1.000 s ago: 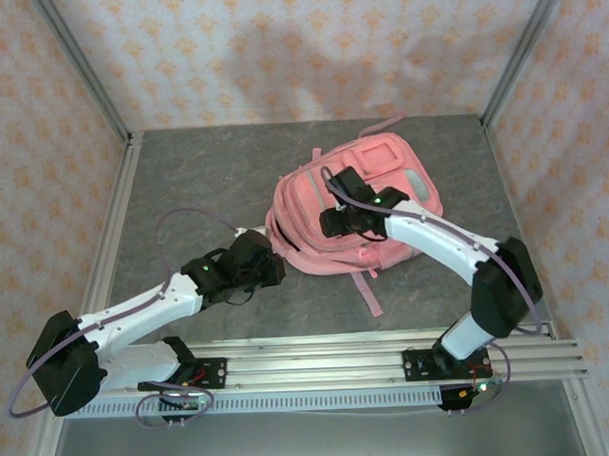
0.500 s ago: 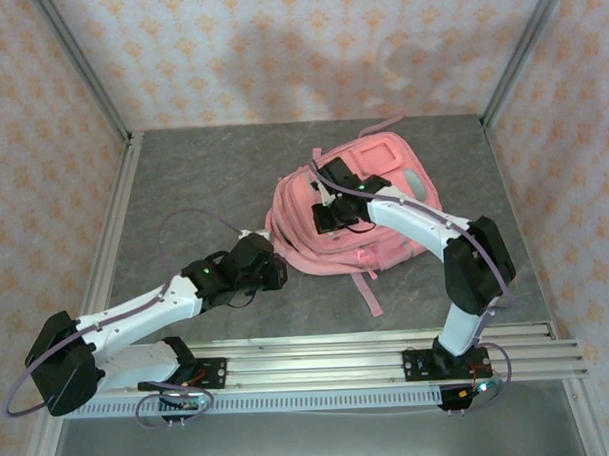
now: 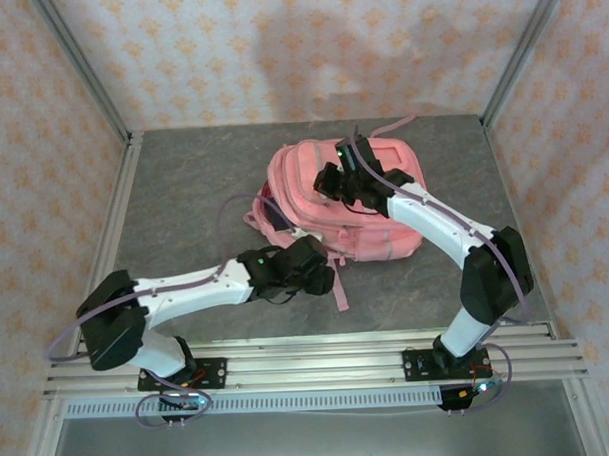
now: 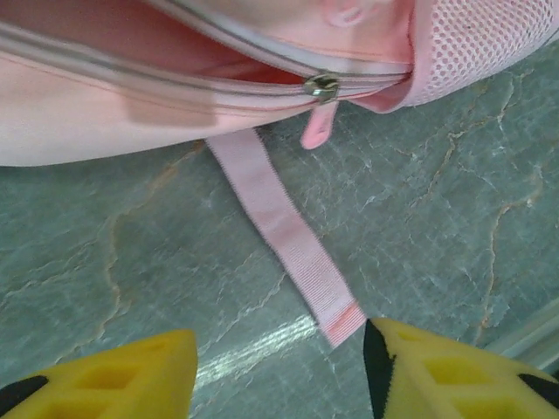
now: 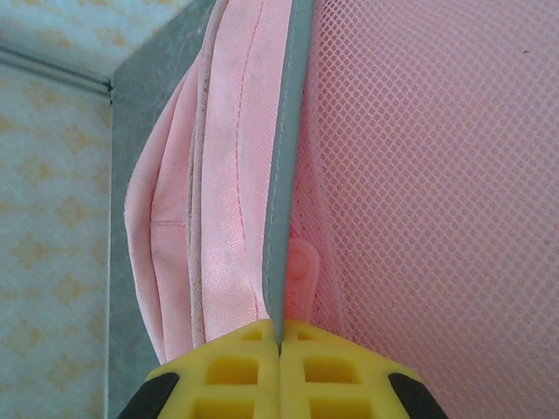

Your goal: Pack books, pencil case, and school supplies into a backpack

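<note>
**R pincer clamped on backpack trim, L pincer open by strap**

Backpack (image 3: 370, 234): pink, lying on the grey bench (image 3: 183, 192), right of centre and toward the far side. A loose strap (image 3: 340, 290) trails off its near edge toward the arm bases.

Right pincer (image 3: 331, 179): over the far-left part of the backpack, w/ the arm reaching across the bag from the right. In the wrist view its yellow fingers (image 5: 236, 367) are pressed together w/ no gap. A thin grey trim (image 5: 284, 175) on the backpack runs straight down into the seam between them, so the pincer is closed and pinching that trim. Pink mesh (image 5: 437, 175) lies right of the trim and folded pink fabric layers (image 5: 218, 175) lie left of it. Bench and patterned wall (image 5: 52, 218) sit beyond.

Left pincer (image 3: 324, 279): at the backpack's near edge, approx. mid-bench. In the wrist view its two yellow fingers (image 4: 105, 375) stand well apart w/ only bench between them, so it is open and holding nothing. The strap's free end lies flat on the bench just beside the right-hand finger; can't tell if they touch.

Above that runs the backpack's zip, w/ a metal slider (image 4: 321, 85) and a pink pull tab (image 4: 316, 129) hanging below it. The zip looks parted left of the slider, w/ darker pink showing inside. A mesh pocket (image 4: 476, 44) is at the corner right of the slider.
</note>
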Available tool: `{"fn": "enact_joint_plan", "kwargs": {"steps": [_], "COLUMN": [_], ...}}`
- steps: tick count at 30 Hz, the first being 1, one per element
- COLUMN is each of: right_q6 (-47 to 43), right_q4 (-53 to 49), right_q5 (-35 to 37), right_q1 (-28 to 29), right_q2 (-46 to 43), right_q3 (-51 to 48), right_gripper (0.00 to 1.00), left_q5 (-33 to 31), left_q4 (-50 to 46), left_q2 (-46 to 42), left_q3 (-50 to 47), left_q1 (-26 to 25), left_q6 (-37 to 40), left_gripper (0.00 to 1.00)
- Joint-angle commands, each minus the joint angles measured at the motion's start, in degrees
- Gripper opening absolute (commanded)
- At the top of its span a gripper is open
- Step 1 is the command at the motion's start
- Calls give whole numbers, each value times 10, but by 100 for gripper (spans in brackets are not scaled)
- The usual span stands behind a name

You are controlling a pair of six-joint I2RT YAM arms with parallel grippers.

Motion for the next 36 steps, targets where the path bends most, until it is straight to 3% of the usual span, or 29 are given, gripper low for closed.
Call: {"fn": "enact_joint_plan", "kwargs": {"steps": [1, 12, 23, 36], "right_q6": [73, 147, 183, 191], "right_q4": [63, 135, 174, 205], "right_q5": [39, 17, -8, -30], "right_q1": [0, -1, -5, -8], "right_q2": [-14, -1, 29, 27], "right_q3": [2, -41, -48, -70], "right_gripper": [0, 0, 0, 0], "left_q5": [-51, -145, -178, -254], "left_q4": [-26, -58, -103, -134], "left_q2": [38, 172, 293, 328], "left_q3": [48, 161, 276, 277], "left_q1": [-9, -18, -17, -14], "left_q6": [15, 21, 37, 36], "left_gripper": [57, 54, 52, 28]}}
